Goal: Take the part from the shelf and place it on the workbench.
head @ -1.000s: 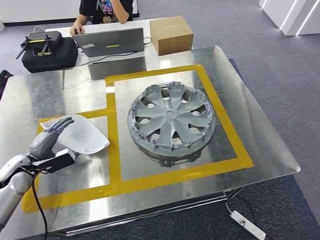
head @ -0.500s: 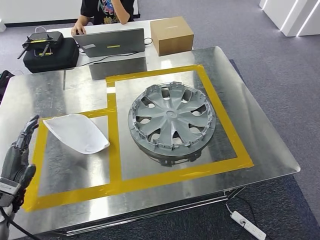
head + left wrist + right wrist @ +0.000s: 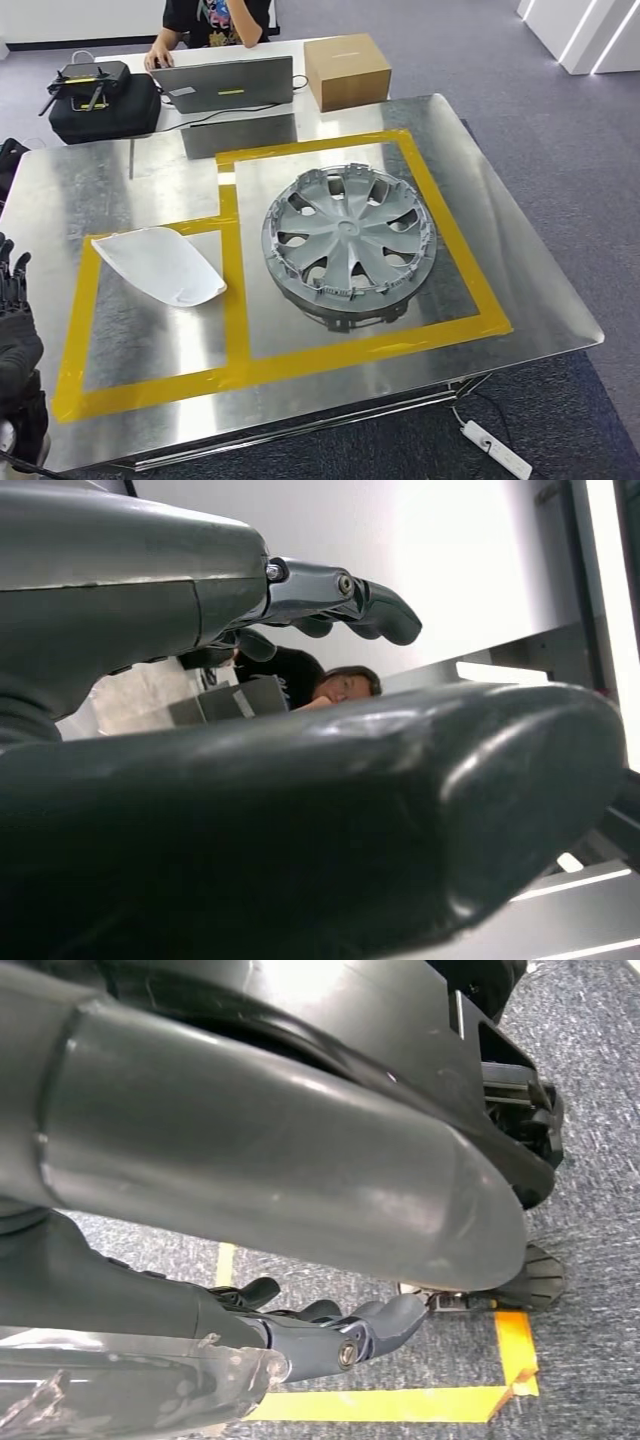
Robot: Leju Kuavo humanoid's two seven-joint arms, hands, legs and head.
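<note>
White part (image 3: 159, 265): smooth, thin curved shell tapering to a point, lying flat on the desk (image 3: 528, 290) inside the smaller yellow-taped box, just beside the grey wheel cover (image 3: 349, 243). Left robot hand (image 3: 16, 330) empty, fingers apart; right robot hand (image 3: 332, 1335) likewise, above carpet.

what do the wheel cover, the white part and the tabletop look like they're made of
Wheel cover: likely moulded plastic, matte grey, with thin spokes and clip tabs around the rim.
White part: probably plastic, a smooth, thin curved shell with a dull sheen; painted or bare is unclear.
Tabletop: sheet metal, apparently steel or aluminium, shiny and brushed, mirroring the laptop.
</note>
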